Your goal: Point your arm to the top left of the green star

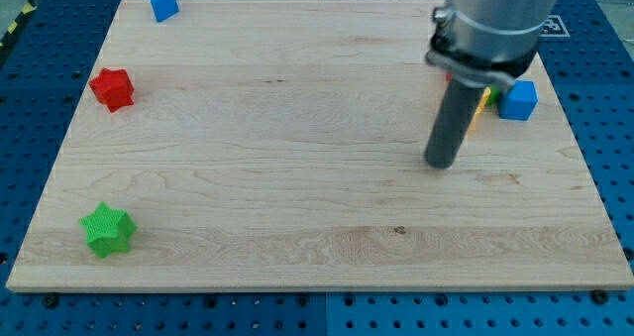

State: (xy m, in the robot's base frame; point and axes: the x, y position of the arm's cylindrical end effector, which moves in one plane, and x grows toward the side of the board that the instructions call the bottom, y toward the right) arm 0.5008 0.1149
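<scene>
Board (297,177) of pale wood carries everything in the camera view. My tip (440,163) is a bare rod end with nothing to spread or pinch, and it touches no block. The green star (107,229) sits far to the view's left of my tip and lower, near the board's bottom left corner. I judge that a long slide leftward remains. A red star (112,88) and 1 blue block (162,3) lie above the green star; a blue cube (518,99) sits right of my tip, beside partly hidden red and yellow pieces.
</scene>
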